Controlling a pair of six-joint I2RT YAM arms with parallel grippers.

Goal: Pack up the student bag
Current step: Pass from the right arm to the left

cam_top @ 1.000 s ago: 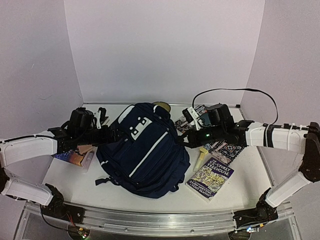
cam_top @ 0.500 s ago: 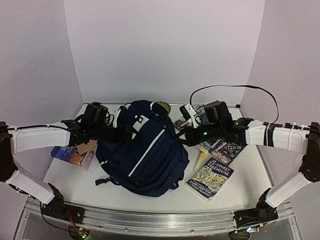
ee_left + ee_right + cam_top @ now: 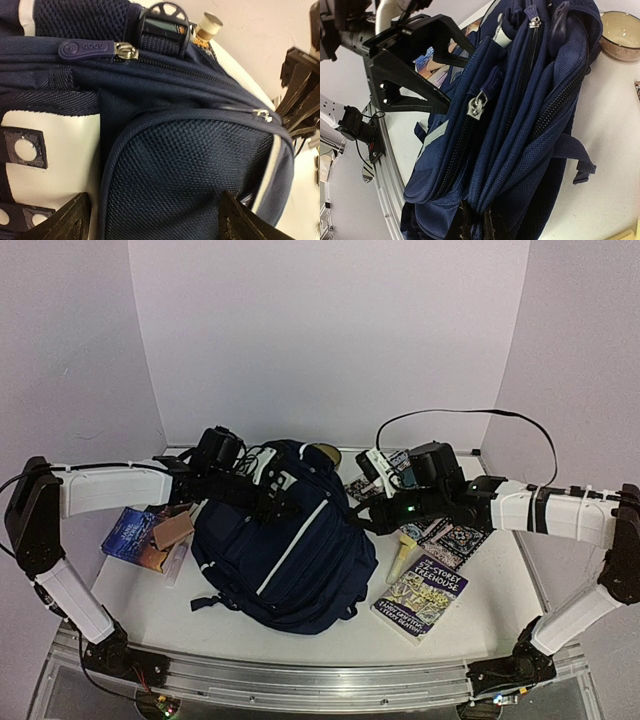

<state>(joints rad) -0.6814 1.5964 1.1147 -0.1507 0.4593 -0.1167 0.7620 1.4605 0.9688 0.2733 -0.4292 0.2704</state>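
Note:
The student bag (image 3: 290, 545), navy with a white stripe, lies in the middle of the table. My left gripper (image 3: 280, 502) is on its upper front with the jaws open. In the left wrist view the fingers (image 3: 65, 220) stand wide on either side of the mesh front pocket (image 3: 185, 175), and a zip pull (image 3: 85, 49) lies above. My right gripper (image 3: 352, 520) is at the bag's right side. In the right wrist view it (image 3: 485, 225) is shut on a fold of the bag's fabric (image 3: 520, 130). The left gripper (image 3: 442, 75) shows there too, astride the bag.
A Treehouse book (image 3: 422, 597), a yellow tube (image 3: 403, 552) and a patterned book (image 3: 450, 538) lie right of the bag. A blue book (image 3: 135, 537) and a brown object (image 3: 172, 531) lie to its left. A tan bowl (image 3: 323, 451) sits behind the bag.
My left arm has swung right from beside the bag onto its upper front, and its jaws have narrowed slightly. The right gripper has kept its hold on the bag's side.

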